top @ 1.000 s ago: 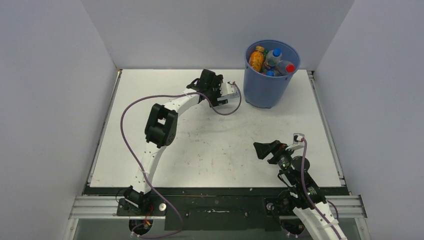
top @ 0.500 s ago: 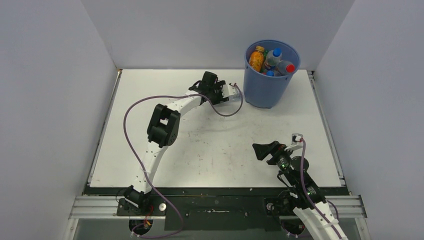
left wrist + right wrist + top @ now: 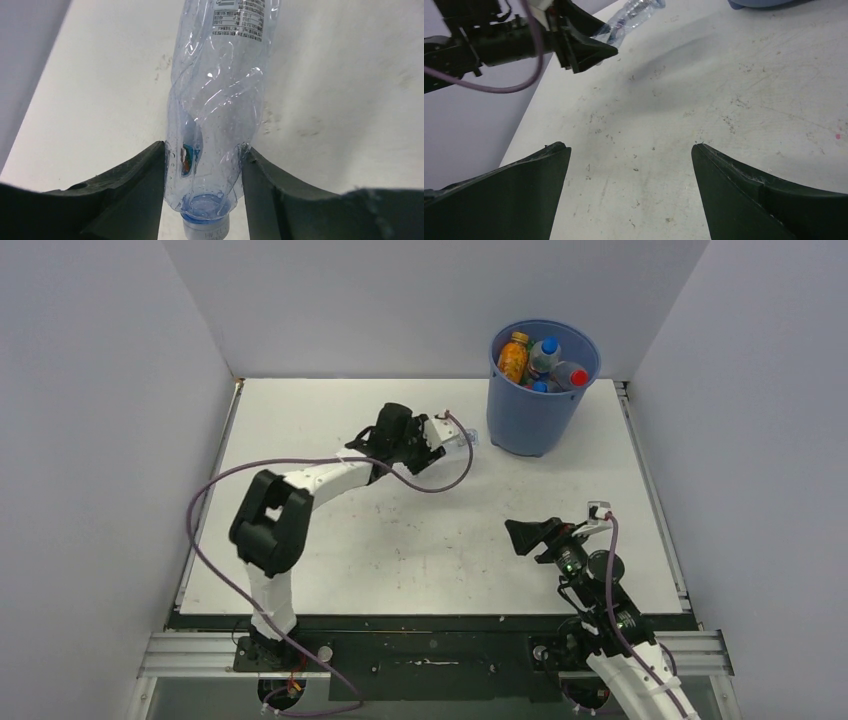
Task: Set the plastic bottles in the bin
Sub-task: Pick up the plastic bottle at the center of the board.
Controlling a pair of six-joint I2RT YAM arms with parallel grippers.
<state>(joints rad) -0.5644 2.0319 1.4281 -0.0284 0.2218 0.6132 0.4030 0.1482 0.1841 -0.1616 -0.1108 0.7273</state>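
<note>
Black plastic fingers [image 3: 145, 190] of the left gripper [image 3: 204, 150] pinch a clear, crumpled plastic bottle [image 3: 220, 100] near its neck in the left wrist view. Its blue-ringed cap points to six o'clock, and the label's small print is unreadable.

In the right wrist view, the right gripper [image 3: 631, 147] holds its matte fingers [image 3: 534, 195] spread wide above the scuffed white table [image 3: 664, 110].

Overhead, the pinched bottle is at eight o'clock of the round blue plastic bin [image 3: 540, 425], which holds an orange-juice bottle [image 3: 513, 356], a blue-capped bottle [image 3: 547, 352] and a red-capped bottle [image 3: 573, 373].
</note>
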